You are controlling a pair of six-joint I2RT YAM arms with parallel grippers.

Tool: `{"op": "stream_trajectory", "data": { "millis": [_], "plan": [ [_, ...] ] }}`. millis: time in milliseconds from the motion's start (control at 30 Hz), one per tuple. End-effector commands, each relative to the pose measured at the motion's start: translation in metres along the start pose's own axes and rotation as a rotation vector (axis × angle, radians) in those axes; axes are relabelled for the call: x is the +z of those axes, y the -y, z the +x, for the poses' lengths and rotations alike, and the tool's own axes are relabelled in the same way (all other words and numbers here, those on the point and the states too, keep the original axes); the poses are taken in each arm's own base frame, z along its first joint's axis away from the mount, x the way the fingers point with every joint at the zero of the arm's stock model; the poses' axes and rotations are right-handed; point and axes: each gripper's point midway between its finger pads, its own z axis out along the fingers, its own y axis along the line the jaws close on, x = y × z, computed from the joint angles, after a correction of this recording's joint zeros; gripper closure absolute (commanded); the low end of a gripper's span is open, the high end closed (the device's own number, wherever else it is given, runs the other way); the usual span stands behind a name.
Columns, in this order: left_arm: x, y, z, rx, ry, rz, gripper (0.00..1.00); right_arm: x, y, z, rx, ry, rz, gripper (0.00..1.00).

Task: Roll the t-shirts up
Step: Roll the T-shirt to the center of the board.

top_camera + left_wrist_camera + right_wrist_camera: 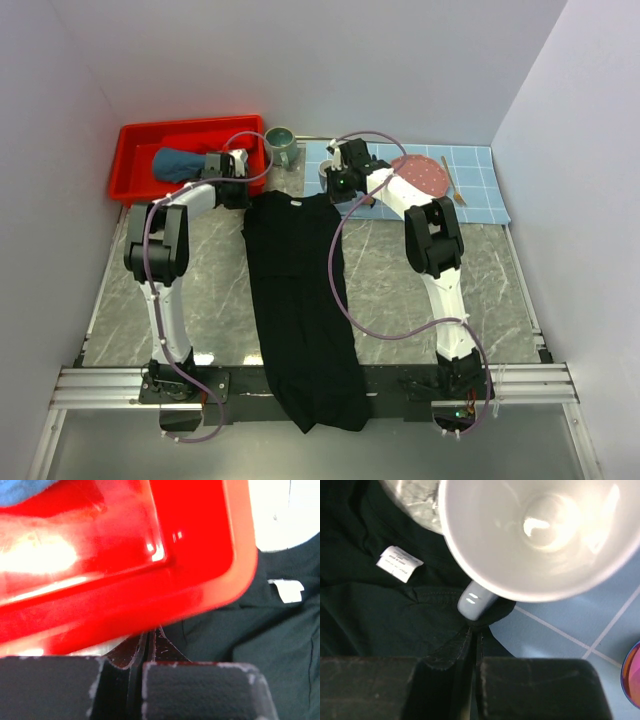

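Cataloguing by position, overhead view first.

Item 1: black t-shirt (300,300). Spread flat as a long narrow strip down the centre of the frame, collar end toward the top, lower end lying over the black base plate (400,380) between the arm bases. White neck label (399,563) showing at upper left of the right wrist view.

Item 2: left gripper (237,190). Set at the shirt's upper-left corner, just in front of the red bin's front-right corner. Fingers pressed together at the bottom of the left wrist view, a ridge of black cloth drawn up to their tips; clamped on the black t-shirt.

Item 3: right gripper (338,188). Set at the shirt's upper-right corner. Fingers together on a raised fold of the shirt's edge, bottom centre of the right wrist view, directly below the grey handle of a white mug (535,535).

Item 4: slate-blue rolled t-shirt (178,163). Lying inside the red bin, upper left of the overhead frame, left of the left gripper and apart from it.

Item 5: green mug (281,143). Top centre, between bin and blue-checked placemat (480,190).

Item 6: placemat contents, upper right. Speckled pink plate (425,175), fork (452,182) just beside it; white mug at the mat's left edge.

Item 7: grey marbled table (200,300), under everything listed.
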Motion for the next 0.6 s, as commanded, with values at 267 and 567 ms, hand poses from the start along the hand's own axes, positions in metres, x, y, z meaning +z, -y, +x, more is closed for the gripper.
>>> {"op": "stream_trajectory", "data": {
  "millis": [267, 567],
  "plan": [
    [-0.076, 0.014, -0.041, 0.121, 0.164, 0.024, 0.99, -0.023, -0.040, -0.049, -0.095, 0.132, -0.087, 0.97],
    [-0.112, 0.014, -0.053, 0.170, 0.228, 0.000, 0.99, -0.043, -0.069, -0.079, -0.120, 0.224, -0.142, 1.00]
  ]
}}
